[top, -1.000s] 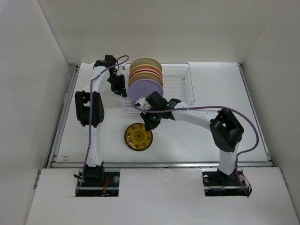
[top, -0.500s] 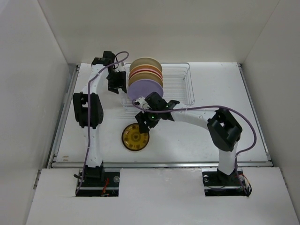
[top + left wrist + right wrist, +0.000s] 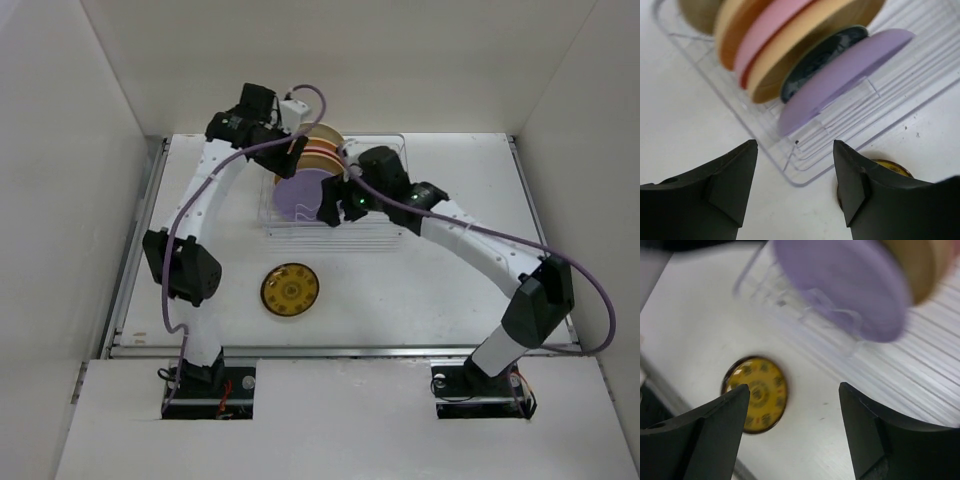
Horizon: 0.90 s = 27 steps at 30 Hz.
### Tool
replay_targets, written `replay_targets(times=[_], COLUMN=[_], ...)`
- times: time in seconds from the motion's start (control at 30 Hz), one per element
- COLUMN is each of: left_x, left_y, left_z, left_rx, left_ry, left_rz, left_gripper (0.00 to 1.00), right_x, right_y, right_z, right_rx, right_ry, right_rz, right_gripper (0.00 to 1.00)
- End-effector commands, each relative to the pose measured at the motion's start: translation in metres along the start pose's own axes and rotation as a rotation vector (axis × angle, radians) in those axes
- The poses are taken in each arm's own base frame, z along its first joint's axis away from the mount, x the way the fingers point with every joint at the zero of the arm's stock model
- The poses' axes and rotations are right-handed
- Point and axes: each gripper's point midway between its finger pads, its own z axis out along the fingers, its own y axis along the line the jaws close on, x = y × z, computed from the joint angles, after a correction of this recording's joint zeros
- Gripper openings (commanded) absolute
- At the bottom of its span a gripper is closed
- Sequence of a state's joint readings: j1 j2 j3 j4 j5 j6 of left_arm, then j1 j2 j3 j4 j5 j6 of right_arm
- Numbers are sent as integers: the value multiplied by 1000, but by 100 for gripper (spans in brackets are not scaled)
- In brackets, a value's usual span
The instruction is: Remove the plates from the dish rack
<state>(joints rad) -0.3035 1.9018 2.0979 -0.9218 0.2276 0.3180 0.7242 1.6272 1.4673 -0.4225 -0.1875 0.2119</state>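
Right fingers (image 3: pixel 700 435) newly near plates (image 3: pixel 840 285) (apart)

The lavender plate (image 3: pixel 845 70) is plain and matte. The teal-green plate (image 3: pixel 817 57) is dark with a pale mottled pattern. Others in the row are a tan plate (image 3: pixel 805 40), a pink plate (image 3: pixel 767 30) and a cream-orange plate (image 3: pixel 732 30), all plain. The dish rack (image 3: pixel 805 145) is silvery-white wire. On the white bench (image 3: pixel 450 290), the amber plate (image 3: pixel 756 394) has a dark brown rim and rings of small darker marks. The left gripper (image 3: pixel 795 150) and right gripper (image 3: pixel 794 390) are black. The arms (image 3: pixel 480 250) are white with black joints, their cables (image 3: pixel 590 290) purple
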Motion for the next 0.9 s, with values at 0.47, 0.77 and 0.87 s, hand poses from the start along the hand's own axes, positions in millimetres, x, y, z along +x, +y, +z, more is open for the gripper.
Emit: replay_targets(times=[0.47,0.77,0.87], left_x=[31,-1,-11], left_y=[4,1,-3], left_z=[62,12,-2], left_rx=[-107,-131,-121], left_ry=[212,78,28], left_rz=[110,109,90], left_gripper=[0,0,0], right_x=[18,51,59], right_y=[-270,-312,-315], right_z=[-85,-31,-26], right_rx=[809,834,838], right_ry=[-119,-21,0], right_rz=[499,528,532], right_gripper=[81,59,32])
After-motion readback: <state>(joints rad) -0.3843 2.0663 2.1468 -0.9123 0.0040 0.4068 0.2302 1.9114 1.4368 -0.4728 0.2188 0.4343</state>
